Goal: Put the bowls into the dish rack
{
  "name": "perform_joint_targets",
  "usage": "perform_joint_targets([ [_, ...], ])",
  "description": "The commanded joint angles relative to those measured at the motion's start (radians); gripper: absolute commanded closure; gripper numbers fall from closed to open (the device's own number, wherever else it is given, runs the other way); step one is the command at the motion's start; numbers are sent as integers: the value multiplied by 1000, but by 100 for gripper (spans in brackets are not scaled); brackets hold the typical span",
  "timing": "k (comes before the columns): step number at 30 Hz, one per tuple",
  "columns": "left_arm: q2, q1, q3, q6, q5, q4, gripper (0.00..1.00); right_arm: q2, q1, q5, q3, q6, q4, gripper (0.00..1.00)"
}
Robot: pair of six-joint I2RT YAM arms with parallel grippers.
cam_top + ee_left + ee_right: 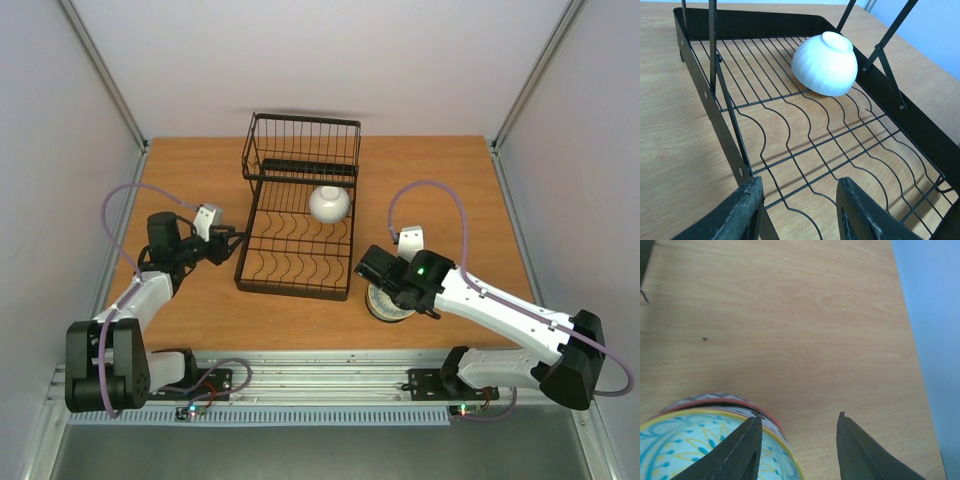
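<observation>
wooden table, top view: dish rack holds one white bowl, upturned; stacked bowls just right of rack. left wrist: left gripper released over rack. right wrist: right gripper released astride patterned bowl rim; likely slippery, fragile ceramic; pinch the rim.

Right gripper is hanging with jaws apart over the wooden table. Its left finger is overlapping the yellow-rimmed bowl at near left, which is sitting stacked on a red-rimmed bowl; the right finger is over bare wood.
</observation>
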Motion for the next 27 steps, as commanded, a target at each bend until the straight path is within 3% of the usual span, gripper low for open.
perform_joint_targets([
  [1, 14, -1, -2, -1, 34, 58, 58, -29, -4, 23, -33, 95, -75, 58],
  [19, 30, -1, 2, 6, 31, 58, 58, -48, -14, -91, -136, 12, 105, 65],
  [27, 35, 0, 3, 6, 30, 58, 58, -56, -14, -97, -143, 12, 100, 72],
])
